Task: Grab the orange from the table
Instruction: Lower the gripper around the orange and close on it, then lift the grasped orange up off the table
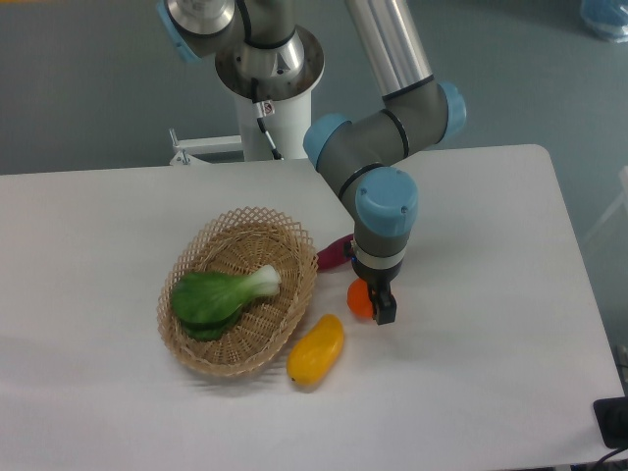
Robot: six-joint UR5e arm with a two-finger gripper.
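- The arm reaches from its base at the far edge and bends at the grey elbow joint with blue caps.
- The wrist points straight down.
- The gripper (378, 302) is low, near the surface; its dark fingers (384, 308) are visible, but how wide the jaws stand is unclear.

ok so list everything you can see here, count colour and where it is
orange: 1, bright orange, on the table right of the basket, partly behind the gripper
yellow fruit: 1, yellow-orange, on the table beside the basket's lower right rim
purple vegetable: 1, purple, by the basket's right rim, partly hidden by the arm
bok choy: 1, green and white, in the basket
basket: 1, tan wicker, left of centre
table: 1, white
arm: 1, grey and blue
gripper: 1, black, down at the orange; jaw state unclear
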